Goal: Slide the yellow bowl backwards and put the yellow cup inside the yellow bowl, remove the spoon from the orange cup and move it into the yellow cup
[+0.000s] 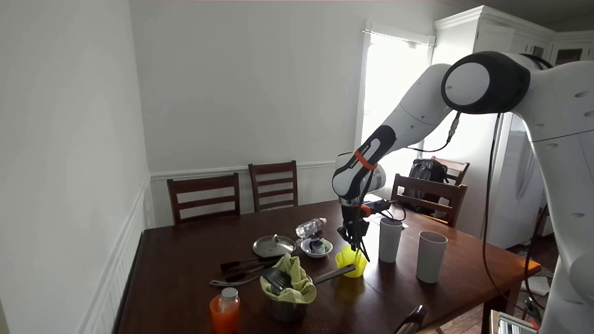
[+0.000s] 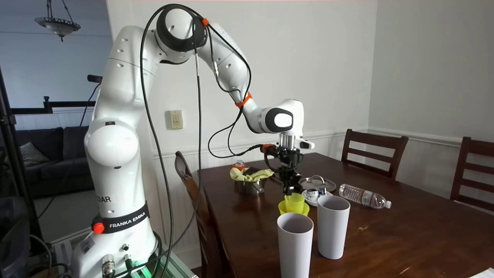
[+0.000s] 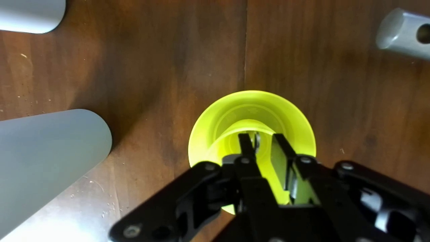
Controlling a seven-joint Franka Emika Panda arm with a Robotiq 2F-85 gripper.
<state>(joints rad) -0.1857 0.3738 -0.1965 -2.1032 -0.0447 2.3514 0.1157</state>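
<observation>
Nearest in an exterior view, at the bottom edge right of centre, a tall pale grey cup (image 2: 295,243) stands upright on the dark worktop (image 2: 405,235); just beyond it to the right stands a second tall cup (image 2: 334,227). Next behind them comes the yellow bowl (image 2: 282,209), with the yellow cup (image 2: 295,203) standing inside it. The end effector (image 3: 262,141) points down at the mouth of that cup. The wrist view, with both yellow pieces just below its middle, shows the fingers (image 3: 247,148) a narrow gap apart; a thin silvery sliver of the spoon (image 3: 257,143) shows in the gap, down in the yellow cup and close by one fingertip. It looks loose, though whether it touches that finger I cannot tell.

Right behind the yellow pieces sits a small white dish (image 2: 312,196) with small items in it. A clear bottle (image 2: 364,196) lies on its side to the right, and a pot lid (image 2: 327,185) rests just behind the dish. Left of the end effector stands a metal pot (image 2: 245,188), a pale green cloth (image 2: 247,176) over its rim. Beyond the pot is the orange cup (image 2: 239,166); a jar (image 1: 228,301) with a grey lid stands inside it. Farthest off, toward the right, are wooden chairs (image 2: 376,139) and the plain wall (image 2: 316,58).
</observation>
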